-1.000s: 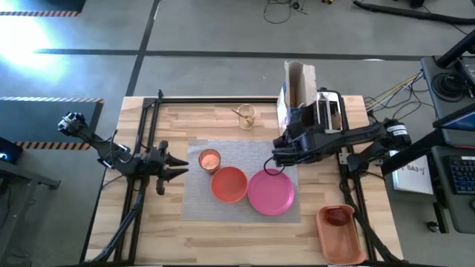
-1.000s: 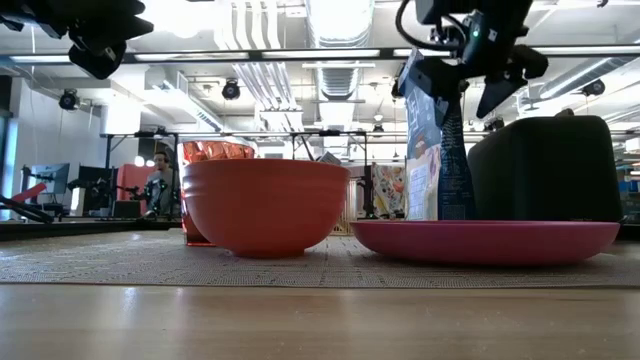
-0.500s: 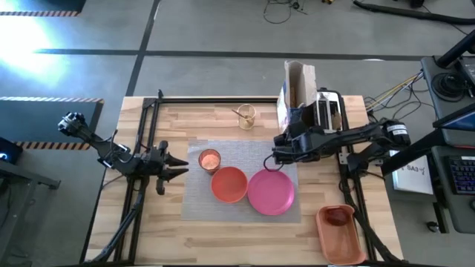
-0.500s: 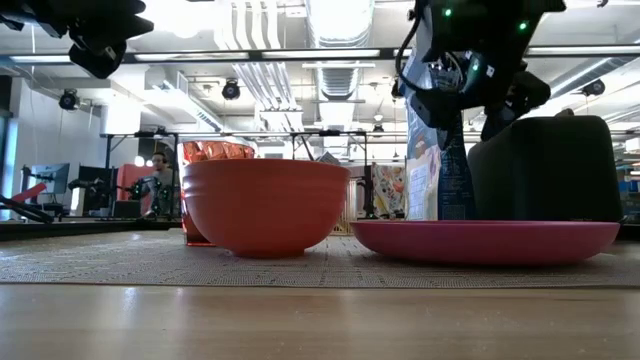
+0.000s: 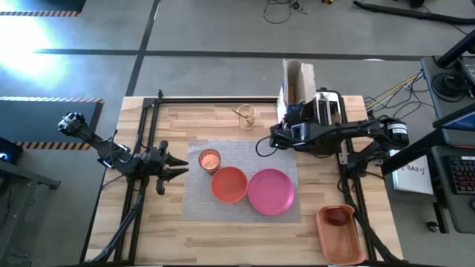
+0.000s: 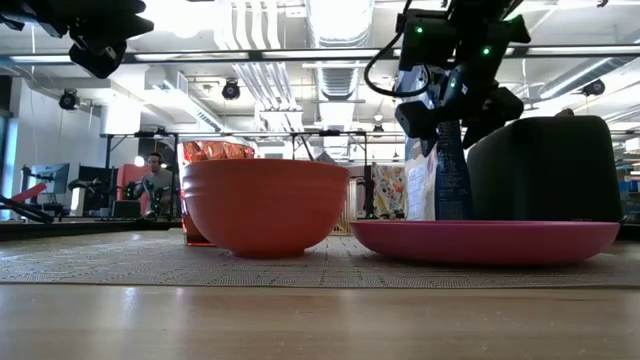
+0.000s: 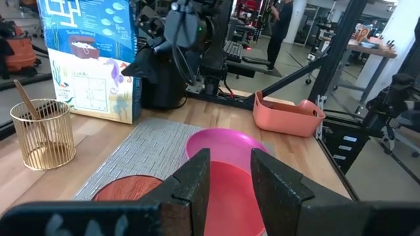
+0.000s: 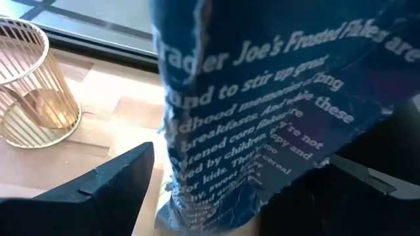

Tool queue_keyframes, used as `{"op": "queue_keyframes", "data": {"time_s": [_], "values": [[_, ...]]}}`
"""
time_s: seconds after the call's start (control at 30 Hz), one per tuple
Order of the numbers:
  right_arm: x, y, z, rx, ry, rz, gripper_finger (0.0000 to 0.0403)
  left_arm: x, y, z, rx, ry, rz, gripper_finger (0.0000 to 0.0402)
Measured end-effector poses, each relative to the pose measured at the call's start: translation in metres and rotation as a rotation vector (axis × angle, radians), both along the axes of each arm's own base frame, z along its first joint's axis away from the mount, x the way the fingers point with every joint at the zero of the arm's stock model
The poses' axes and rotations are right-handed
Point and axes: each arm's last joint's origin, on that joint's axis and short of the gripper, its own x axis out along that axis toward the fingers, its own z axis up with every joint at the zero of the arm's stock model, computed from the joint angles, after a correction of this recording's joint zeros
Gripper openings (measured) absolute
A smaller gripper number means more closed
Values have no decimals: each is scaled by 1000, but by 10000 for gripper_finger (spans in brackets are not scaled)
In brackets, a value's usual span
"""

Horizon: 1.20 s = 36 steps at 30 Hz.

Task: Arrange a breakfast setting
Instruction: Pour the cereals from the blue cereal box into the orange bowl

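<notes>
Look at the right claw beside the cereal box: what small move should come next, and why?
Probably ease the right claw forward and close it on the cereal box. Its fingers are wide open on either side of the box, not yet gripping it, and the orange bowl on the placemat looks empty.

Cup [image 5: 209,159], bowl [image 5: 228,184], plate [image 5: 271,191] on placemat [image 5: 194,204].

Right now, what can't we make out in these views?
- Orange tray contents: something dark red, too small in the high view.
- Orange cup: mostly behind the orange bowl in the low view.
- Toaster slots: partly covered by the right arm, high view.
- Cereal box: cut off by the right wrist picture's edges.
</notes>
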Motion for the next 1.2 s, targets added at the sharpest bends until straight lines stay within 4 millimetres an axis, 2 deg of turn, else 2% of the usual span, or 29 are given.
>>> {"op": "queue_keyframes", "data": {"time_s": [0.3, 0.53, 0.73, 1.03, 1.2], "values": [[-1, -1, -2, 11, 18, 9, 354, 0, 0, 0, 27, 2, -1, 93], [-2, -2, -4, -42, 32, 7, 354, 0, 0, 0, 27, 3, -1, 93], [5, -5, -2, -68, -49, -3, 354, 0, 0, 0, 28, 4, -1, 93], [3, -20, -2, -82, -41, -36, 352, 0, 0, 0, 28, 5, -2, 93], [0, -28, -2, -74, -35, -59, 328, 0, 0, 0, 31, 5, -3, 93]]}}
